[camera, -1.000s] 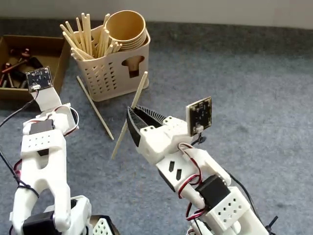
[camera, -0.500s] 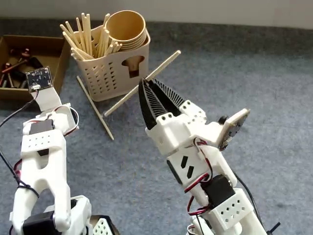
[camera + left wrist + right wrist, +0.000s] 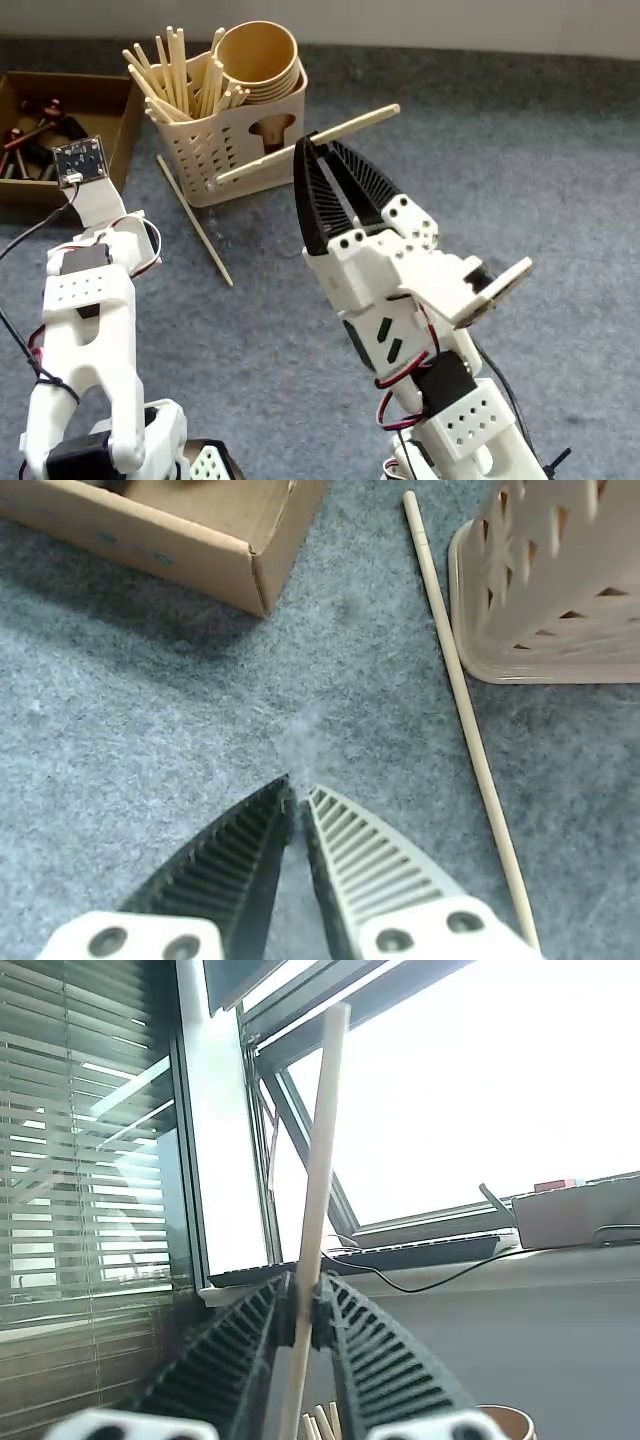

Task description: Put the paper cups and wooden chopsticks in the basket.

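Note:
My right gripper [image 3: 318,143] is raised beside the cream basket [image 3: 236,140] and shut on a wooden chopstick [image 3: 306,144] that lies across its tips, one end at the basket's wall. In the right wrist view the chopstick [image 3: 316,1220] stands clamped in my right gripper [image 3: 303,1305]. The basket holds stacked paper cups [image 3: 259,58] and several chopsticks [image 3: 176,75]. Another chopstick [image 3: 194,220] lies on the carpet by the basket. My left gripper [image 3: 296,802] hovers shut over the carpet next to that loose chopstick [image 3: 462,714], holding nothing.
A brown cardboard box [image 3: 95,100] with small parts sits at the far left, its corner [image 3: 262,575] close to my left gripper. Grey carpet [image 3: 520,160] stretches to the right of the basket.
My right gripper has lifted the chopstick off the carpet and swung it up toward the basket, turning it from steep to nearly level. The left arm has stayed still.

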`<state>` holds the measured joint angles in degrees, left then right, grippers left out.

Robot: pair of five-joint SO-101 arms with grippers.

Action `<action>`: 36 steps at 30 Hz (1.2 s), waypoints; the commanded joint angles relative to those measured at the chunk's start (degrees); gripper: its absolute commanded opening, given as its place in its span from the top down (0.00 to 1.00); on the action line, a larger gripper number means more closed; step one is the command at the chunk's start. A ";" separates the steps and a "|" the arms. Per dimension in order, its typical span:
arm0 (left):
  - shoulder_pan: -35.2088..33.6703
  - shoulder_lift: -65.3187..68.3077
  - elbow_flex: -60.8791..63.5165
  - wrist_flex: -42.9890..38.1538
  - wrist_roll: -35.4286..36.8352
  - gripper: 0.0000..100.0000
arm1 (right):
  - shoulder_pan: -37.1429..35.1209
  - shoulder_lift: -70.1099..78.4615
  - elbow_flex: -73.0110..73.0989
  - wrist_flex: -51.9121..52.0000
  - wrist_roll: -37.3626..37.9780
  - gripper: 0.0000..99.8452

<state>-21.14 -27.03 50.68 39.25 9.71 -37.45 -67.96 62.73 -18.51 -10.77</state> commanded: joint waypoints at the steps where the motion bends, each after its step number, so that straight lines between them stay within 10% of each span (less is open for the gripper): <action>1: -0.75 -1.63 -0.31 -0.88 -0.53 1.00 | 0.84 7.25 -5.85 -3.56 0.70 0.99; 36: -0.75 -1.63 -0.31 -0.88 -0.53 1.00 | -2.15 62.20 -38.29 -18.68 18.29 0.99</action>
<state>-21.14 -27.03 50.68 39.25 9.71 -38.95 -5.27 27.21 -35.65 6.90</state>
